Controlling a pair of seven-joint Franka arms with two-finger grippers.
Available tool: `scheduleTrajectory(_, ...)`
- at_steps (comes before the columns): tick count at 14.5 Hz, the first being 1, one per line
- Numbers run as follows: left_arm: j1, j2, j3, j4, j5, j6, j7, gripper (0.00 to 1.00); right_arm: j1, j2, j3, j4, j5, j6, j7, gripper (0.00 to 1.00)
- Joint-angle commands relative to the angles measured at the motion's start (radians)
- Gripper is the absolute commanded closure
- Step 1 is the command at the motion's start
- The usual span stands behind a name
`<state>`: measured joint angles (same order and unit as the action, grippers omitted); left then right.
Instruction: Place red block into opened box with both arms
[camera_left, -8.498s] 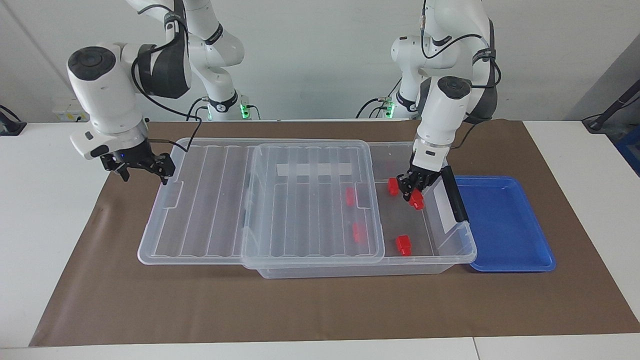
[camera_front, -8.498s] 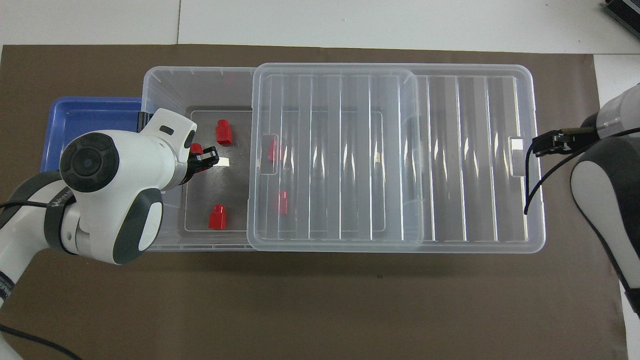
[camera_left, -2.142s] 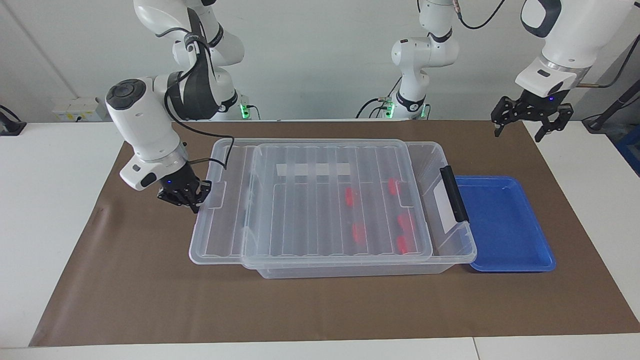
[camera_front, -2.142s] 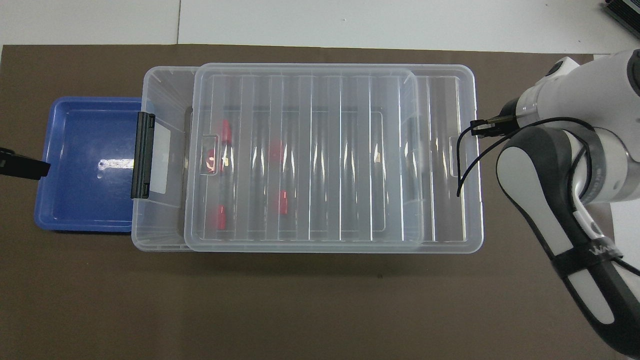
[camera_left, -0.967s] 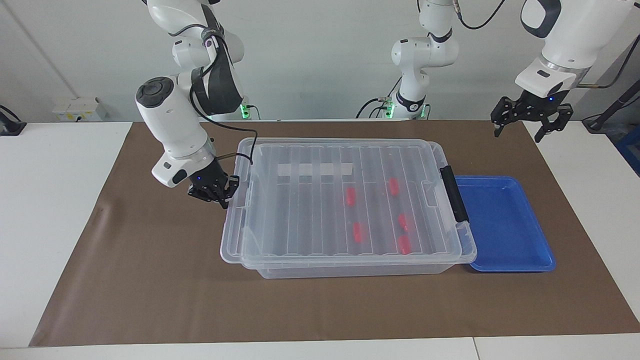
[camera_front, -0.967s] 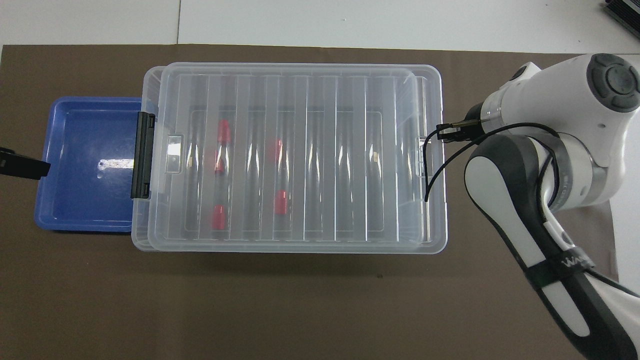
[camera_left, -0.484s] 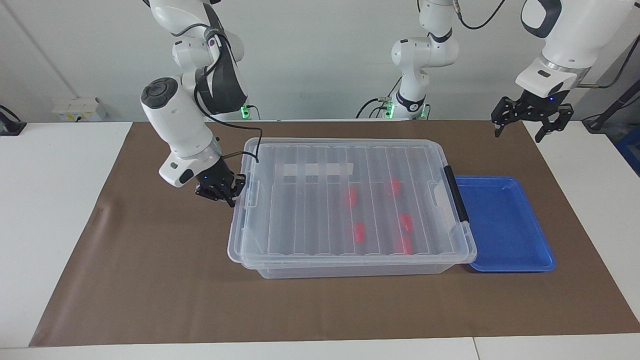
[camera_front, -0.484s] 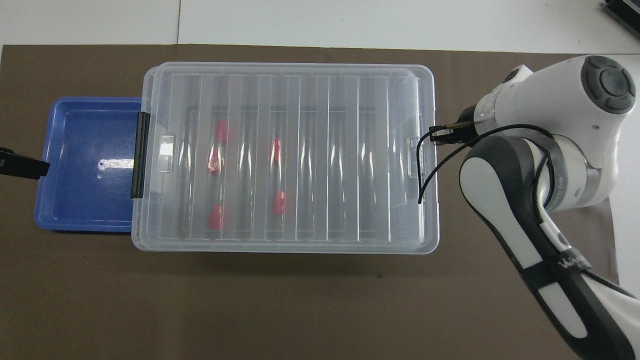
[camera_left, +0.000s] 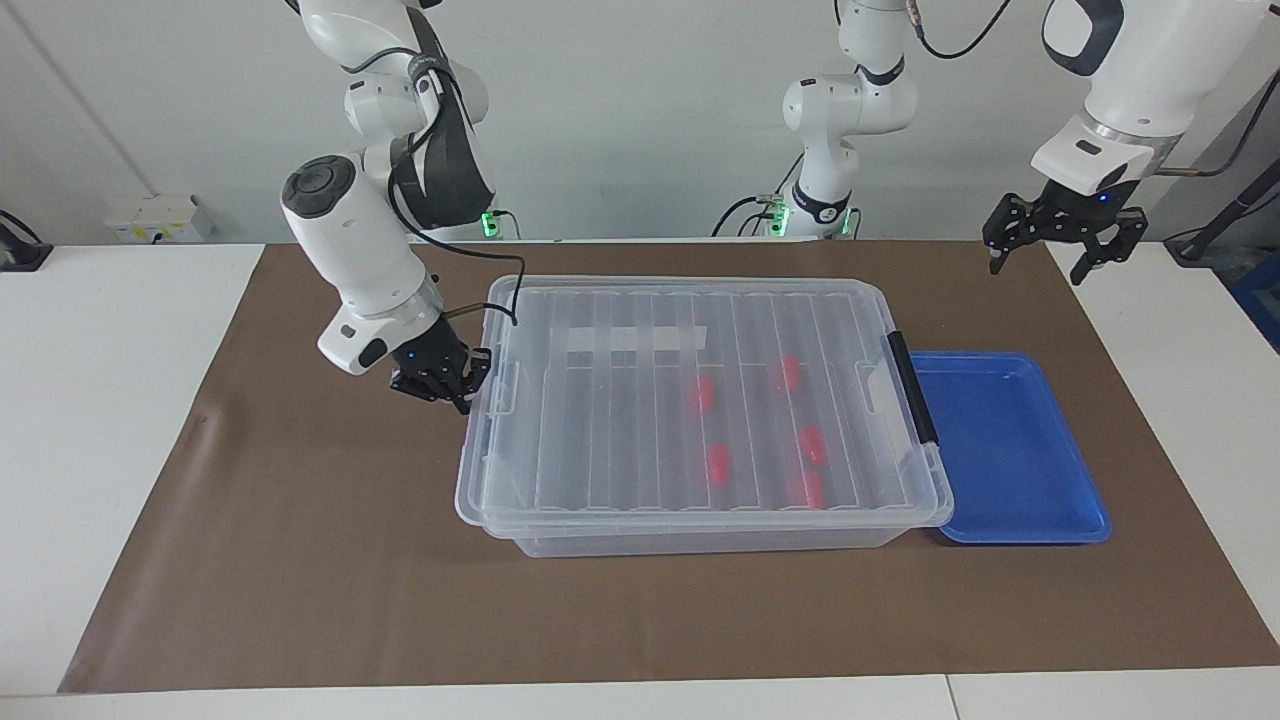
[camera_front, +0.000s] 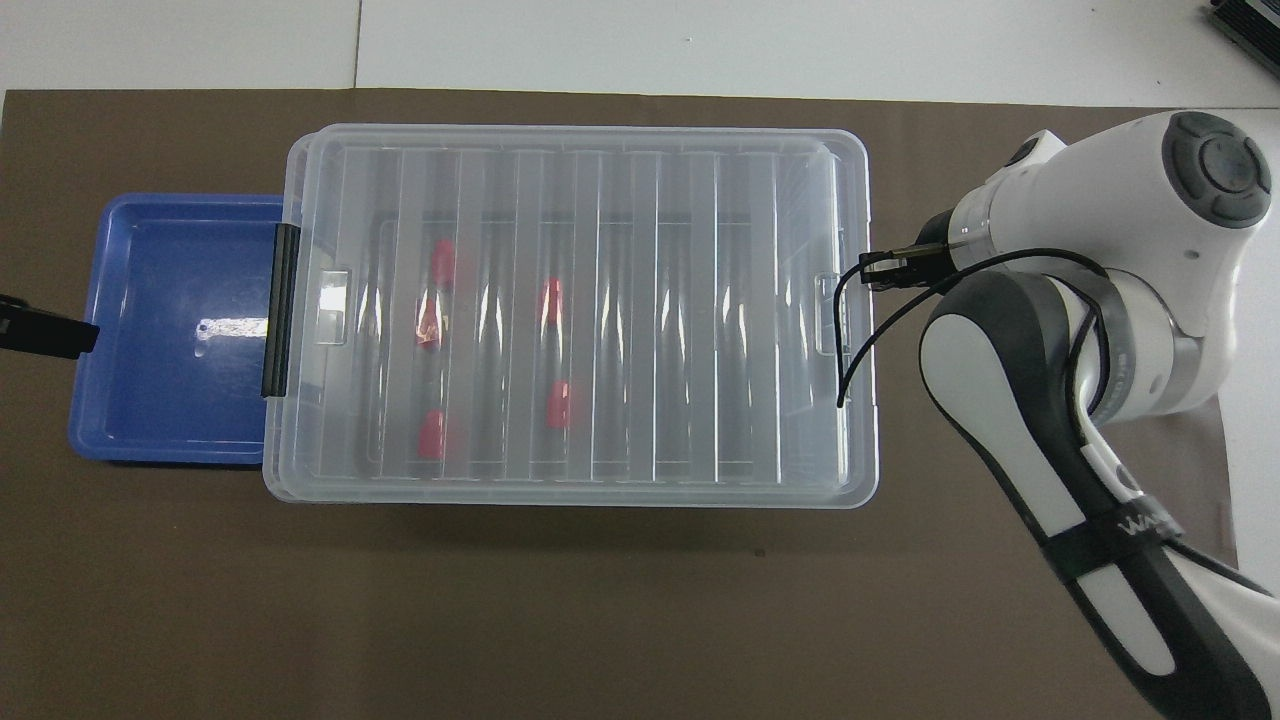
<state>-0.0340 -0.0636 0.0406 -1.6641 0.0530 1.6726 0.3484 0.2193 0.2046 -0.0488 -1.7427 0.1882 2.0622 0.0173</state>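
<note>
Right gripper (camera_left: 441, 385) sits low at the end of the box (camera_left: 700, 541) that faces the right arm's side of the table, pressed up against the end tab of the ribbed clear lid (camera_left: 600, 430). From where I stand it looks drawn in narrow, but whether it is clamped on the lid's rim or only resting against it, I cannot tell. The lid lies flat over the whole box, its edges lined up with the rim. A white label strip (camera_left: 636, 340) shows through the plastic a little way in from that gripper. Further along from it, under the lid, the red blocks lie on the box floor: one (camera_left: 703, 395) and another (camera_left: 718, 464) come first, then three more (camera_left: 790, 373) (camera_left: 812, 444) (camera_left: 806, 488) closer to the black bar handle (camera_left: 912, 390) at the box's other end. Touching that end is a shallow blue tray (camera_left: 1010, 450), with nothing in it. Everything sits on a brown mat (camera_left: 300, 560) spread over the white table (camera_left: 100, 400). Well apart from all this, the left gripper (camera_left: 1063, 245) hangs high in the air over the mat's corner at the left arm's end, spread wide and carrying nothing; that arm is waiting.
</note>
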Motion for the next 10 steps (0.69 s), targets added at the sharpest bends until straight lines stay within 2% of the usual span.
scheduleTrajectory(1,-0.001,-0.001,0.004,0.0,-0.012,0.006,0.003,0.0,-0.011,-0.033,-0.011,0.002,-0.025,-0.037,0.024,0.0)
scheduleTrajectory(4,-0.001,-0.001,0.004,0.0,-0.012,0.006,0.003,0.0,-0.043,-0.073,-0.011,0.049,-0.189,-0.135,0.096,0.0)
scheduleTrajectory(10,-0.001,-0.001,0.004,0.0,-0.012,0.004,0.003,0.0,-0.115,-0.151,-0.011,0.156,-0.239,-0.388,0.135,0.0)
